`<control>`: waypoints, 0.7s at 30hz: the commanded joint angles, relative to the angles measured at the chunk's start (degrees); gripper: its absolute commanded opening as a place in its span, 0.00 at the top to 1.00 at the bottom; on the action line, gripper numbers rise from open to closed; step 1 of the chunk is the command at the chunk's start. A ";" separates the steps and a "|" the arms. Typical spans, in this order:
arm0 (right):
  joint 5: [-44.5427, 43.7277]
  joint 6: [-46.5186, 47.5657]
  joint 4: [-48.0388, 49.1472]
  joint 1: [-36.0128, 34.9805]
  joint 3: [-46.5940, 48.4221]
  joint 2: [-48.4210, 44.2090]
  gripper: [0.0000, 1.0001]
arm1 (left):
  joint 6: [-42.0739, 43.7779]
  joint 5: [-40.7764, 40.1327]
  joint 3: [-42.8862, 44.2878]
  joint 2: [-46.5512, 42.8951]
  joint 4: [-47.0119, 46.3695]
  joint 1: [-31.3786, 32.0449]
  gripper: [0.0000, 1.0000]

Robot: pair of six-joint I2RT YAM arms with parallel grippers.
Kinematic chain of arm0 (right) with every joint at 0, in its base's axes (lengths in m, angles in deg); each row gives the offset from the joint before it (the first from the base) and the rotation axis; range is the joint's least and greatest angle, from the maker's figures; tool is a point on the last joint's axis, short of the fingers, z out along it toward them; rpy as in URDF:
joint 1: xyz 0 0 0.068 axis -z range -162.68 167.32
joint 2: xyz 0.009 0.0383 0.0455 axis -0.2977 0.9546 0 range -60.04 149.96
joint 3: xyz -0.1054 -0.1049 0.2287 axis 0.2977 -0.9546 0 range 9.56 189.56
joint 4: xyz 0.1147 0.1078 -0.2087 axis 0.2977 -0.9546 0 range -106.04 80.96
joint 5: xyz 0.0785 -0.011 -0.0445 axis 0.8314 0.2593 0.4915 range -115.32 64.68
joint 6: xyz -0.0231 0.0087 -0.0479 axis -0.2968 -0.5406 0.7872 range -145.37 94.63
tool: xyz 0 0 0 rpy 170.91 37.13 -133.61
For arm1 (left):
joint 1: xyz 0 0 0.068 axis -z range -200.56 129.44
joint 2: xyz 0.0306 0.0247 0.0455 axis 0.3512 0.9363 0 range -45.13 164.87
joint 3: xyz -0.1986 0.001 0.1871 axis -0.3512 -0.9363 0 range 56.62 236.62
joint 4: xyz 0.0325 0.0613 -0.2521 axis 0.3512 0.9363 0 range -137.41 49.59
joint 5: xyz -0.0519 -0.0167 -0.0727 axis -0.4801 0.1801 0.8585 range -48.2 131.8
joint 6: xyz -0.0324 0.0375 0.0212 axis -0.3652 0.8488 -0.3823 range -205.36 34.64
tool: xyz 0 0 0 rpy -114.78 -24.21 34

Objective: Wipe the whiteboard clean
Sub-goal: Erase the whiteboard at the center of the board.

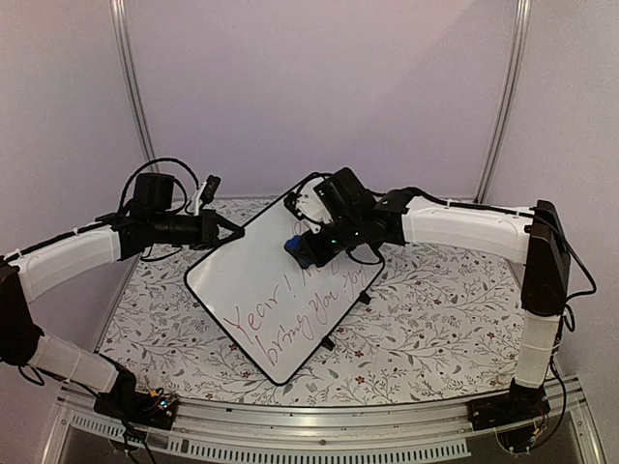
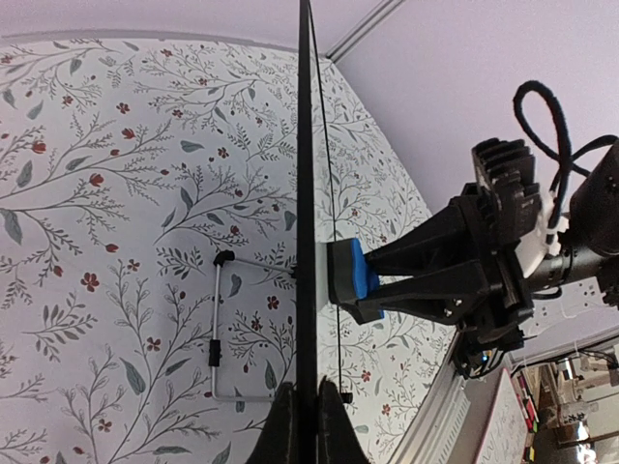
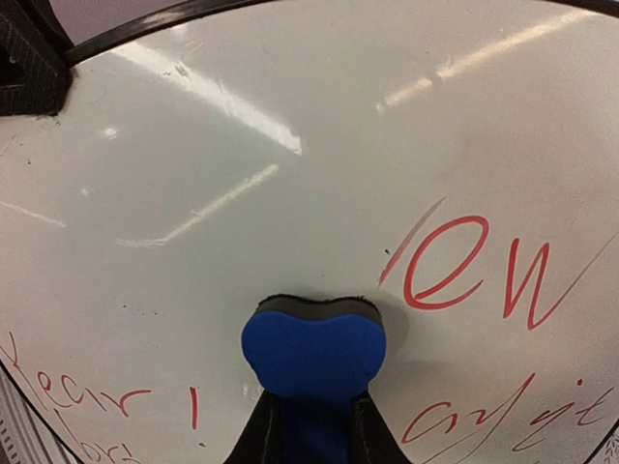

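The whiteboard is held tilted above the table, its lower half covered in red handwriting. My left gripper is shut on its upper left rim. In the left wrist view the board's black edge runs straight up from between the left gripper fingers. My right gripper is shut on a blue eraser and presses its dark felt side against the board's upper middle. In the right wrist view the eraser sits on the white surface between the words, held by the right gripper.
A floral cloth covers the table under the board. Two small black feet stick out from the board's lower right edge, and a wire stand shows behind it. A metal rail runs along the near edge. Walls close in at the back and left.
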 commanded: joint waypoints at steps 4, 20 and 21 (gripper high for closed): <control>-0.11 -0.90 -5.23 -0.75 -3.94 0.04 0.96 | 2.11 3.51 0.89 -0.14 -1.46 0.88 1.00; -0.62 -0.82 -5.27 -0.85 -5.51 -1.65 0.96 | 2.08 3.42 0.88 -0.16 -1.47 0.84 1.00; -0.64 -0.82 -5.35 -0.85 -5.44 -1.74 0.96 | 2.06 3.42 0.88 -0.16 -1.44 0.85 1.00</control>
